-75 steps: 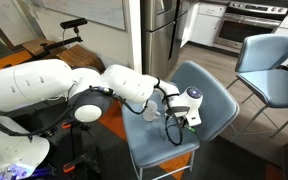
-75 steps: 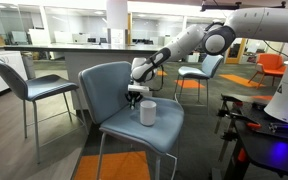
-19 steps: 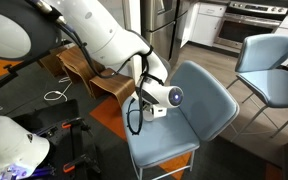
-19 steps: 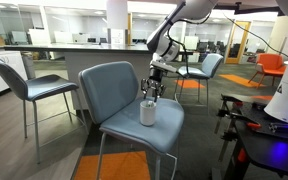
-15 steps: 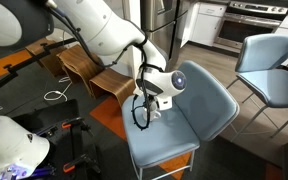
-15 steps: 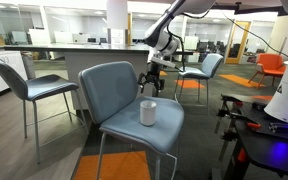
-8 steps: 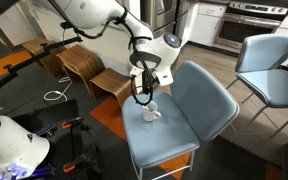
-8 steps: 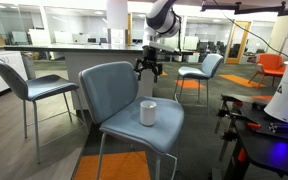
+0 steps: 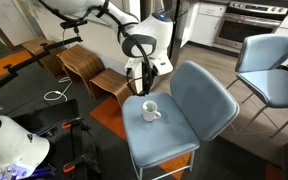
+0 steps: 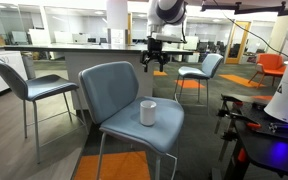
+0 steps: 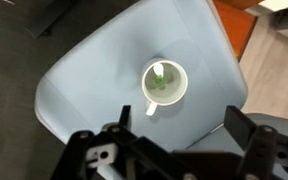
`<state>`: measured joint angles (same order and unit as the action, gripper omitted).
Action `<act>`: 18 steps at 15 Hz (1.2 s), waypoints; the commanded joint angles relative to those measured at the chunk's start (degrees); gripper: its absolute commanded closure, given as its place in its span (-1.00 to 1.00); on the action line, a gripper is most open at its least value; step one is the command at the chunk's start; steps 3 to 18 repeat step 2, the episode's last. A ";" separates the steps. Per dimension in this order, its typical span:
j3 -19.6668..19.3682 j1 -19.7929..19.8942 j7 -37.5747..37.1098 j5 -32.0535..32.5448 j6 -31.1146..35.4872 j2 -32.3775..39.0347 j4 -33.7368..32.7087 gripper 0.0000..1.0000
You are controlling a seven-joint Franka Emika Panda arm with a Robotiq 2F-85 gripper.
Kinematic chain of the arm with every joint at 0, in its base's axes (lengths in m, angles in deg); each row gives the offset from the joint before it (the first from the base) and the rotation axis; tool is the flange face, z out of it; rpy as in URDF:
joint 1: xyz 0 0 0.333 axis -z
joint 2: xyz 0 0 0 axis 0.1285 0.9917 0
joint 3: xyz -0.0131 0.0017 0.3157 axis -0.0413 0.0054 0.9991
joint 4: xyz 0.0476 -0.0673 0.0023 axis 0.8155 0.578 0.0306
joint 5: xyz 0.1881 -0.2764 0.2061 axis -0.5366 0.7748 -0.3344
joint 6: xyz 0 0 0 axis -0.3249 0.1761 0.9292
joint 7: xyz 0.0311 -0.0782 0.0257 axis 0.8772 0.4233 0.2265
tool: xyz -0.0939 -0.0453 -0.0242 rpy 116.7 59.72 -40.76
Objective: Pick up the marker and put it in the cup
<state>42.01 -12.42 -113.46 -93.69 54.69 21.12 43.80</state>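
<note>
- A spare blue-grey chair [image 10: 29,85] is being shown at the left edge of an exterior view, well apart from the work area.
- A curved wooden bench [image 9: 79,62] is being shown in the upper left of an exterior view, on the floor behind the robot arm.
- The blue-grey padded chair seat [image 11: 94,70] is being used as the work surface; it is filling most of the wrist view and standing at the centre of both exterior views [image 9: 174,135] [image 10: 109,90].
- The small white mug-shaped cup with a loop handle [image 11: 145,85] is being carried upright by that seat, near its middle [image 9: 149,111] [image 10: 148,113].
- The thin green marker [image 11: 160,76] is being held inside the cup, leaning against the inner wall, as seen from above in the wrist view.
- The black Robotiq gripper [image 11: 169,150] [image 10: 154,62] is being held high above the cup, well apart from it, with its jaws spread wide and nothing between them.
- Another blue-grey chair [image 9: 269,60] is being shown in the upper right of an exterior view.
</note>
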 commanded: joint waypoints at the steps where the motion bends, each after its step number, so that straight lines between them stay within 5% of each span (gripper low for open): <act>1: 0.23 0.40 0.72 1.73 2.87 -3.02 3.45 -1.00; 18: 0.52 0.80 2.17 1.30 3.44 -3.32 3.94 -1.00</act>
